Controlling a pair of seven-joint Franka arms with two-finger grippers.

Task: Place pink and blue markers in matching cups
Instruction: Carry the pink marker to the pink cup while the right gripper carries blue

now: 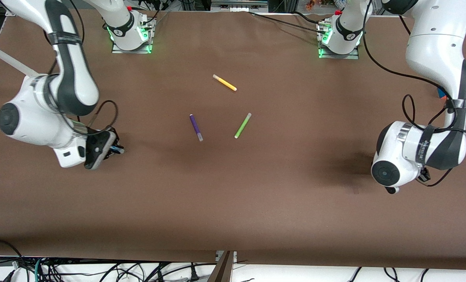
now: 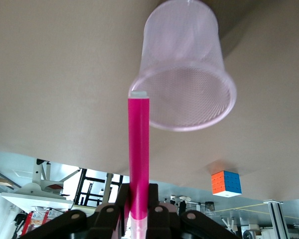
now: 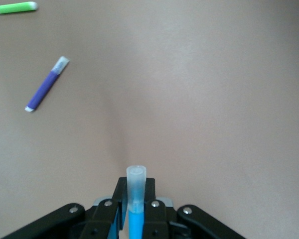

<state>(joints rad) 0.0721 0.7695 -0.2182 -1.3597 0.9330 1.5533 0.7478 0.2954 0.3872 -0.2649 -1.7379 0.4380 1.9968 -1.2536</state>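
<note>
So we've got both arms busy at once here. Our left hand [image 2: 138, 211] is clamped on the pink marker [image 2: 138, 149], gripping it low on the barrel so most of its length sticks out past the fingers, which makes sense if we want the tip to go in first. From the left wrist view the marker's end sits right at the rim of the pink cup [image 2: 187, 74], touching or just short of it, we can't tell which. The cup itself doesn't show in the front view, the left arm hides that end of the table [image 1: 256, 188].

Our right hand [image 3: 136, 216] is closed on the blue marker [image 3: 136, 191], pale cap pointing outward, well above the table at the right arm's end. No blue cup shows in any view, so we honestly can't say where it stands.

The leftovers lie mid-table: the purple pen [image 1: 196, 127] and the green pen [image 1: 242, 125] near each other, the yellow pen [image 1: 224, 82] farther from the front camera. There's also a colour cube [image 2: 225, 183] off by the left arm.

Our guess is the pink one is about to be dropped in, and the thing to watch is catching the rim and tipping that light cup
</note>
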